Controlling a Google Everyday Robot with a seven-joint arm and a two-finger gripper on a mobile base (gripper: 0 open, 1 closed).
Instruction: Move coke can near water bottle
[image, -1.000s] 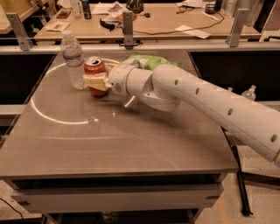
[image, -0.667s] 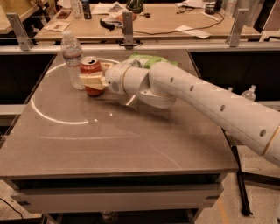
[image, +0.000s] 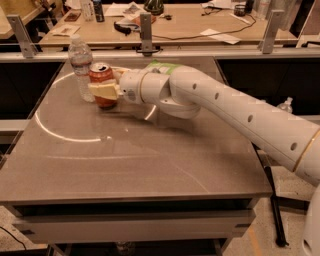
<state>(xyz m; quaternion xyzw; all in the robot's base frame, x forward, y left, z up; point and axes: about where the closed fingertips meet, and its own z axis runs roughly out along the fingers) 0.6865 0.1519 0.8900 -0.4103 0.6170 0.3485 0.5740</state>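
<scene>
The coke can (image: 101, 75), red with a silver top, stands upright at the back left of the grey table (image: 135, 160). My gripper (image: 106, 90) reaches in from the right and its pale fingers (image: 104, 90) are opening around the can's middle. The water bottle (image: 81, 67), clear with a white cap, stands upright just left of the can, almost touching it. My white arm (image: 225, 110) stretches across the table from the right edge.
A green object (image: 163, 66) lies behind my arm's wrist. A rail with metal posts (image: 145, 30) runs along the table's back. Beyond it a wooden desk (image: 185, 20) holds papers, cables and small items. A small bottle (image: 285, 105) stands off the table's right side.
My gripper has carried the coke can to the left, closer to the water bottle. The bottle has moved slightly to the left.
</scene>
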